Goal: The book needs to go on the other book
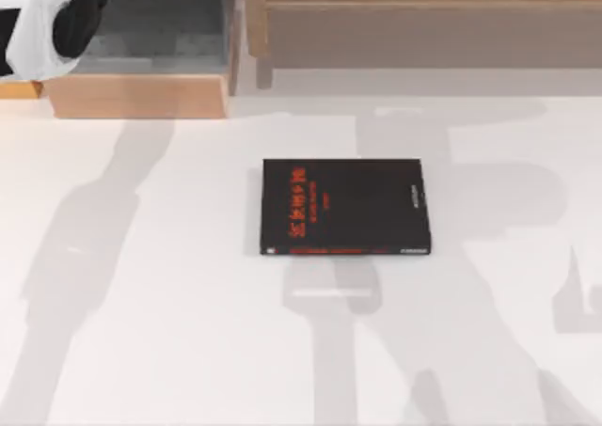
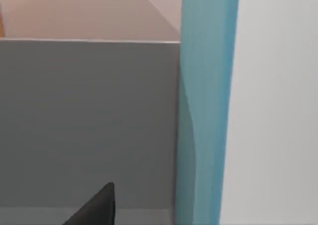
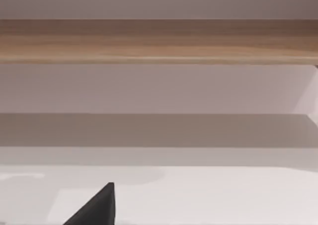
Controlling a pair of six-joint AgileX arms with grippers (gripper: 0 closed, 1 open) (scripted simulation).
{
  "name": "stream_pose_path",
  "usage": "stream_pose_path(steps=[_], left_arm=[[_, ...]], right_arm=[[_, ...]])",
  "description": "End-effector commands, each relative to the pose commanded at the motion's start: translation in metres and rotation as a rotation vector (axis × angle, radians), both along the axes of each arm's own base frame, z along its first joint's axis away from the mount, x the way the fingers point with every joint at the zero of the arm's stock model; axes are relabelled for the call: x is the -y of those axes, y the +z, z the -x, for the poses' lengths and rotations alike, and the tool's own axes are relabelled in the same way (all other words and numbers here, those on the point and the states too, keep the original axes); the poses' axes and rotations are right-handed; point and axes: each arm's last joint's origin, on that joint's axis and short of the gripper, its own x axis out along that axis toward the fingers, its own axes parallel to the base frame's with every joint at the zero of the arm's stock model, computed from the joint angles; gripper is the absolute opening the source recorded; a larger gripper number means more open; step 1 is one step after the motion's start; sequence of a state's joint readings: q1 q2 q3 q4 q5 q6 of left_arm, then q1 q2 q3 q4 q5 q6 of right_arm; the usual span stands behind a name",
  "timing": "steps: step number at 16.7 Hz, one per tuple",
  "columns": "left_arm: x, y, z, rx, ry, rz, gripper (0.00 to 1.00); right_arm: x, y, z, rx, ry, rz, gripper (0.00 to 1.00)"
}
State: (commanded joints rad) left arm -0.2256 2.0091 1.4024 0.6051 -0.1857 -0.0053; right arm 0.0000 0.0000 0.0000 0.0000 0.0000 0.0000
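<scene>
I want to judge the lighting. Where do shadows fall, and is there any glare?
Top view: long soft grey shadows cross the white table around the black book, no glare on its cover. Left wrist view: the teal book is partly in shadow beside a flat grey panel. Right wrist view: a grey shadow band lies under the wooden rail.

Bright, even, diffuse light; soft grey arm shadows stretch across the white table point(image 1: 141, 351) around the black book point(image 1: 344, 207); no glare; the top view looks slightly soft; wrist views are partly in shadow.
</scene>
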Motion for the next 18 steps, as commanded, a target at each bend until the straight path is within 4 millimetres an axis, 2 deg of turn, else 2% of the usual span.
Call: stream_pose_path(steps=[4, 17, 18], left_arm=[[0.0000, 0.0000, -0.0012, 0.000, 0.000, 0.000, 1.00], [0.0000, 0.0000, -0.0012, 0.000, 0.000, 0.000, 0.02], [0.0000, 0.0000, -0.0012, 0.000, 0.000, 0.000, 0.00]], right_arm=[[0.0000, 0.0000, 0.0000, 0.000, 0.000, 0.000, 1.00], [0.0000, 0.0000, 0.0000, 0.000, 0.000, 0.000, 1.00], [0.0000, 0.0000, 0.0000, 0.000, 0.000, 0.000, 1.00]])
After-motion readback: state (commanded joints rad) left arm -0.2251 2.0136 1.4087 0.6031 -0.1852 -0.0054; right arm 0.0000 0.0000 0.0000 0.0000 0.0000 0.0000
